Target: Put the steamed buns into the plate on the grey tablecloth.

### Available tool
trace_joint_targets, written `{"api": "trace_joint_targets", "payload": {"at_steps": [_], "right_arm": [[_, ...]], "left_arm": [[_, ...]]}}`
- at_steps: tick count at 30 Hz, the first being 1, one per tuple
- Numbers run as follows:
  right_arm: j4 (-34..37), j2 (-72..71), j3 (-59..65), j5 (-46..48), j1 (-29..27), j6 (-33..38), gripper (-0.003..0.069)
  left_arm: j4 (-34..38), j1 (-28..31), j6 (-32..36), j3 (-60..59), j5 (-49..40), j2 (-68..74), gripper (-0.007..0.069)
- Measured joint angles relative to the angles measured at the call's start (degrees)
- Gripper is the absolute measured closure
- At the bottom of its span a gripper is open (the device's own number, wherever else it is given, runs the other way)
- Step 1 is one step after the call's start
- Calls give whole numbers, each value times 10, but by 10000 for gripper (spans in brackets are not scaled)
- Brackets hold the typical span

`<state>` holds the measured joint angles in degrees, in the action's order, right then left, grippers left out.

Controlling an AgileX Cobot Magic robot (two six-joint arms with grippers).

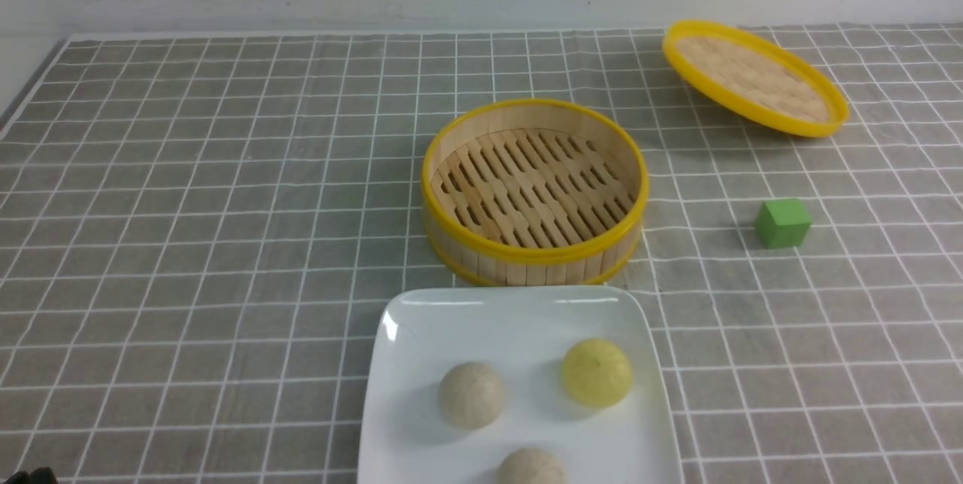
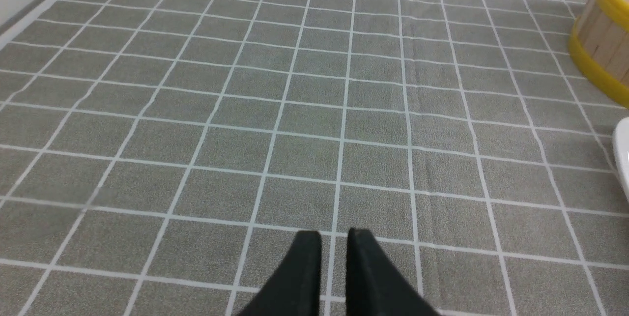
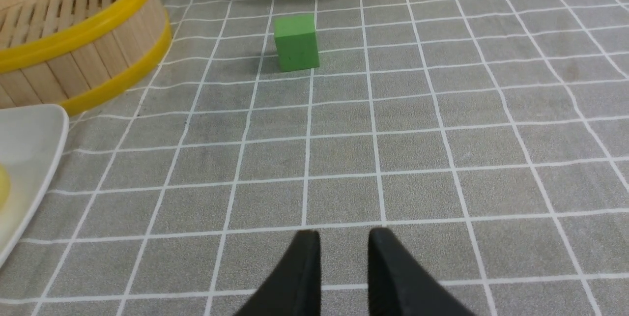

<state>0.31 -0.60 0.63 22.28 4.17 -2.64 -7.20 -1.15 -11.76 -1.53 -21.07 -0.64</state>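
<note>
Three steamed buns lie in the white square plate (image 1: pixel 489 322) at the front middle of the grey tablecloth (image 1: pixel 226 205): a beige one (image 1: pixel 471 394), a pale yellow one (image 1: pixel 596 372), and a second beige one (image 1: pixel 530 467) cut by the frame's lower edge. My left gripper (image 2: pixel 334 237) hovers over bare cloth to the plate's left. Its jaws stand a narrow gap apart and hold nothing; the plate's edge (image 2: pixel 623 154) shows at the side. My right gripper (image 3: pixel 344 237) hangs over bare cloth to the plate's right, open and empty, with the plate's corner (image 3: pixel 29 149) beside it.
A round bamboo steamer basket (image 1: pixel 536 254) with a yellow rim stands empty just behind the plate. Its yellow-rimmed woven lid (image 1: pixel 754 77) lies tilted at the back right. A green cube (image 1: pixel 783 223) sits to the right of the basket, ahead of my right gripper.
</note>
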Motion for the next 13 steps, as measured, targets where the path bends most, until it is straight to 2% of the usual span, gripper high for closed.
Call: {"api": "trace_joint_targets", "payload": {"at_steps": [13], "right_arm": [[0, 0, 0, 0, 0, 0, 475]], "left_arm": [[1, 0, 0, 0, 0, 0, 503]]}}
